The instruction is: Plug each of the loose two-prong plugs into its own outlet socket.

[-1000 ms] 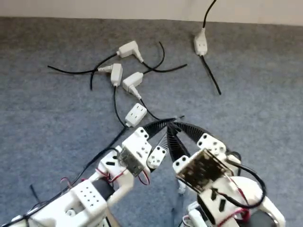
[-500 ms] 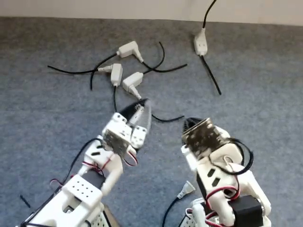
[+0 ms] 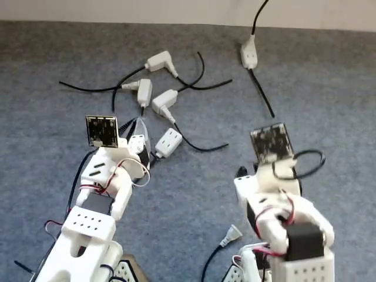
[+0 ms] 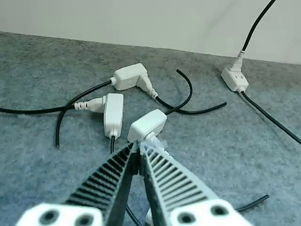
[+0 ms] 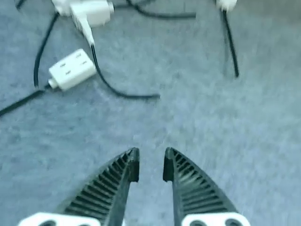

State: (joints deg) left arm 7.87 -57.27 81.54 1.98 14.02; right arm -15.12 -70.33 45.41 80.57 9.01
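A white socket block (image 3: 168,142) lies in the middle of the grey table (image 3: 47,135). A white plug (image 3: 231,235) lies at the near edge, beside the right arm (image 3: 276,205).

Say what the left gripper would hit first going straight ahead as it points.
Most likely the nearest white plug just ahead of the left gripper; depth is unclear, so it might pass above it.

In the left wrist view the left gripper (image 4: 138,149) hides nearly all of what is probably the outlet block (image 4: 149,217), leaving one white corner. In the right wrist view a white plug (image 5: 89,10) is blurred and cut by the edge.
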